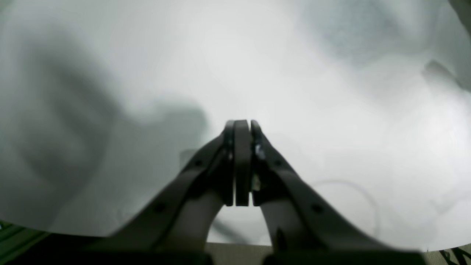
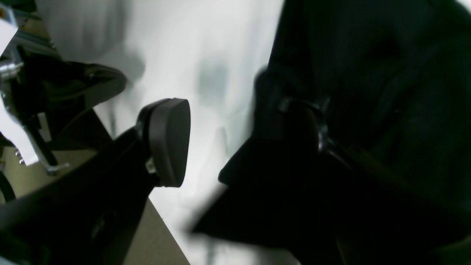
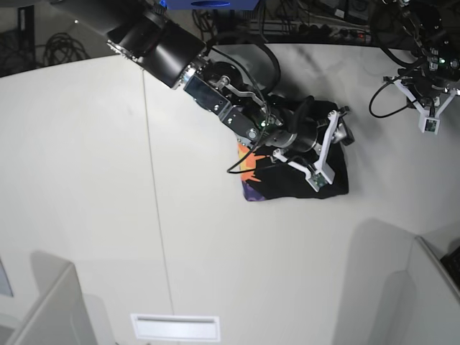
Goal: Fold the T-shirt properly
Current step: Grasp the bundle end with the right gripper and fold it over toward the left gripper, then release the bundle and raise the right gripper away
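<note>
While folded on worktop (image 3: 108,180): T-shirt (image 3: 334,180), print at edge.
R claw (image 3: 338,136): wide, over shirt.
L claw (image 1: 243,127): pads together, holds nothing, well apart.

Your right gripper (image 2: 235,140) has its jaws spread wide, arm stretched out low and forward; your left gripper (image 1: 243,127) hovers apart, jaws pressed together.

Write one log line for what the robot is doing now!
shirt: folded bundle, print showing | right gripper: open, over shirt | left gripper: shut, empty, over bare table
</note>
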Controlling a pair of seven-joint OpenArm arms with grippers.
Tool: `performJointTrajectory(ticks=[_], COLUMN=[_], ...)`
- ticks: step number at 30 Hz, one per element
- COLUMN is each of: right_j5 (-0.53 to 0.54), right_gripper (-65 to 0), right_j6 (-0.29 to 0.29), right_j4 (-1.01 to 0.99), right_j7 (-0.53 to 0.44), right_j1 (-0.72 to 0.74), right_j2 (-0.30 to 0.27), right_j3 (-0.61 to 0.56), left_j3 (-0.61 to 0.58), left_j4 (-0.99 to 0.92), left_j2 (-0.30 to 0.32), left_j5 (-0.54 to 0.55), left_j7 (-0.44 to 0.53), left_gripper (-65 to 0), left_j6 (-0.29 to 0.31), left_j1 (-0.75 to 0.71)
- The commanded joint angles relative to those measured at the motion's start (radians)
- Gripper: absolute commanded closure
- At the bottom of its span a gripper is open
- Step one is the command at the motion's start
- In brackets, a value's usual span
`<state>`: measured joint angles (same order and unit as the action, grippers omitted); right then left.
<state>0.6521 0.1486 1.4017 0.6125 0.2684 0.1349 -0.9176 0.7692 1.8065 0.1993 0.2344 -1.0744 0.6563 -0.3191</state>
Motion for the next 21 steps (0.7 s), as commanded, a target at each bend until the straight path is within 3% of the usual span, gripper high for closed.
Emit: performJointTrajectory(ticks=[1, 4, 7, 12, 14, 17, 18, 21], right_j5=[0.008, 0.008, 0.005, 0.007, 0.008, 0.008, 0.008, 0.008], right_gripper=[-39.0, -39.0, -39.0, -37.2, -29.0, -3.3, 0.0, 0.0], right_j6=[-0.014, -0.025, -0.043, -0.043, -0.050, -0.063, -0.082, -0.148], right_j4=[0.038, 0.109, 0.172, 0.189, 0.190, 0.190, 0.190, 0.206], right_j7=[-0.019, -0.019, -0.019, -0.019, -0.019, -0.015, -0.013, -0.013], right_j1=[0.022, 0.056, 0.071, 0.012, -0.041, -0.105, -0.125, -0.185], right_j2=[0.021, 0.018, 0.012, -0.047, -0.060, -0.071, -0.083, -0.105], right_j3=[-0.025, -0.128, -0.143, 0.093, 0.214, 0.375, 0.417, 0.513], left_j3=[0.006, 0.006, 0.006, -0.001, -0.003, -0.004, -0.004, -0.004], left_j4=[0.019, 0.019, 0.029, 0.088, 0.092, 0.092, 0.092, 0.094], left_j2=[0.016, 0.016, 0.016, 0.013, 0.013, 0.013, 0.013, 0.002], left_j5=[0.006, 0.006, 0.006, 0.007, 0.007, 0.007, 0.009, 0.009], left_j7=[0.010, 0.010, 0.009, 0.009, 0.009, 0.009, 0.009, 0.013], left_gripper=[0.0, 0.0, 0.0, 0.0, 0.0, 0.0, 0.0, 0.0], left_j6=[0.003, 0.003, 0.003, 0.003, 0.003, 0.003, 0.003, 0.029], left_j1=[0.001, 0.007, 0.007, -0.001, -0.001, 0.001, 0.004, 0.007])
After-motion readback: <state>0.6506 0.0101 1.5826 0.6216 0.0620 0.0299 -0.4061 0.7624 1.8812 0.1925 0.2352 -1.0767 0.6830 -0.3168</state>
